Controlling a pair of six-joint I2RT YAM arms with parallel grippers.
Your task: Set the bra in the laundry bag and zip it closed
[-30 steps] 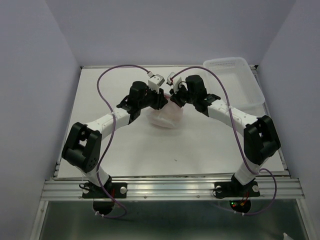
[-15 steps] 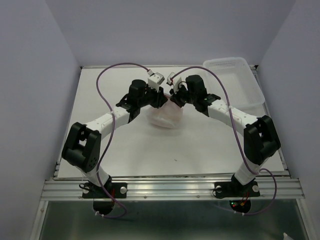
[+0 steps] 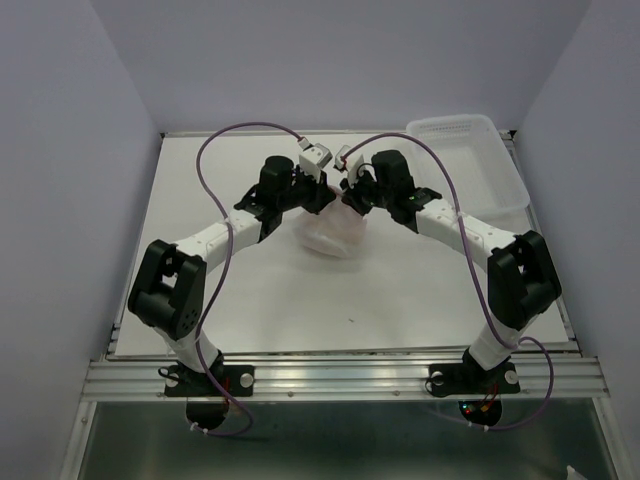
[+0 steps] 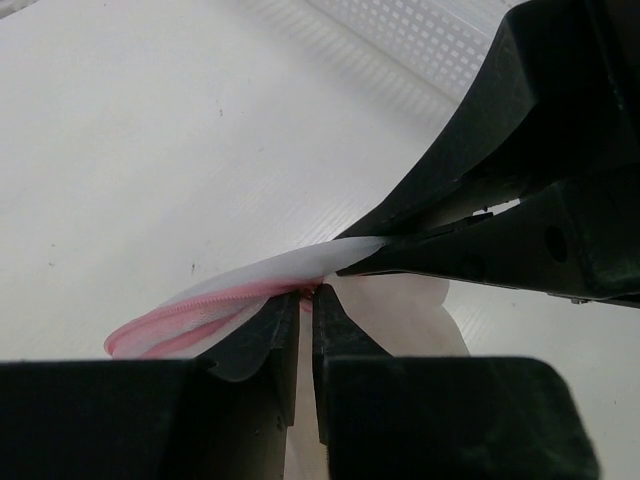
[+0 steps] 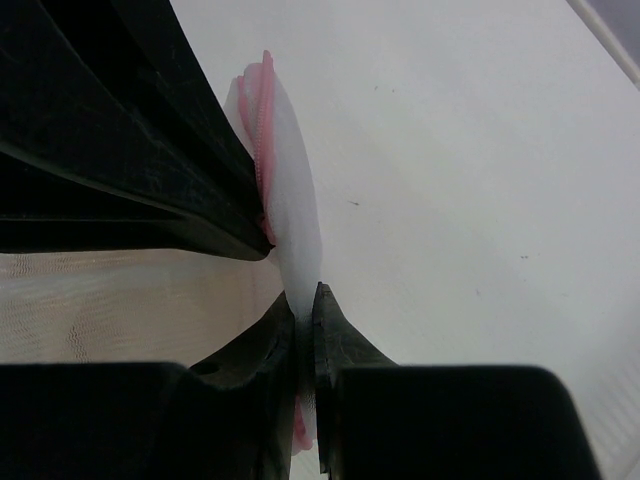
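The laundry bag [image 3: 333, 235], white mesh with a pink zipper rim, lies mid-table under both grippers. Peach fabric of the bra [image 4: 402, 312] shows through the mesh [image 5: 120, 300], inside the bag. My left gripper [image 4: 307, 295] has its jaws nearly together at the pink zipper [image 4: 200, 305], with a bit of pink between the tips. My right gripper [image 5: 305, 300] is shut on a fold of the bag's white mesh [image 5: 295, 220] and holds it up taut. From above, the left gripper [image 3: 323, 197] and the right gripper [image 3: 349, 200] almost touch over the bag's far edge.
A white perforated plastic basket [image 3: 468, 155] stands at the back right corner, also seen in the left wrist view as the basket wall [image 4: 430, 40]. Purple cables arch above both arms. Grey walls enclose the table on three sides.
The left gripper's jaws have closed from partly open to nearly together at the zipper, and the left arm has shifted slightly. The right arm and the bag have stayed put.
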